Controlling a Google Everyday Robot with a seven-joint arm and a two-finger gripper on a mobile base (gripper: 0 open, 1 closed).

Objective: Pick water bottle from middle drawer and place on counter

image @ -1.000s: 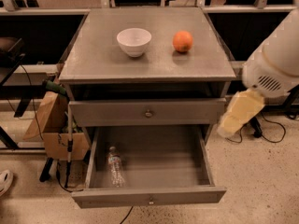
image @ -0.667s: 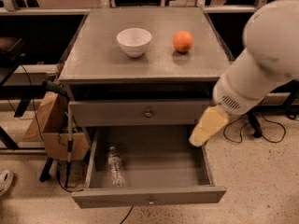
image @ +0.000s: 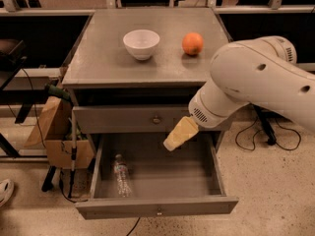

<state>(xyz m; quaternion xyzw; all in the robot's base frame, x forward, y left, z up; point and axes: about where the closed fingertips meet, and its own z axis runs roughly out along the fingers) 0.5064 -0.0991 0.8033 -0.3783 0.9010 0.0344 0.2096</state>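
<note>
The water bottle (image: 121,175) lies on its side at the left of the open middle drawer (image: 162,183), cap toward the back. The drawer's plain front (image: 197,206) with its small knob faces me at the bottom. My gripper (image: 179,134), a cream-coloured tip on the big white arm (image: 256,82), hangs above the middle of the drawer, to the right of the bottle and apart from it. It holds nothing that I can see. The grey counter (image: 108,58) tops the cabinet.
A white bowl (image: 141,43) and an orange fruit (image: 192,43) stand on the counter toward the back. The shut upper drawer front (image: 123,118) is just behind my gripper. A cardboard box (image: 56,129) and a pole lean at the cabinet's left. Cables lie on the floor at right.
My arm has swung left from beside the cabinet's right edge to above the middle of the open drawer. The bottle, bowl and orange have not moved.
</note>
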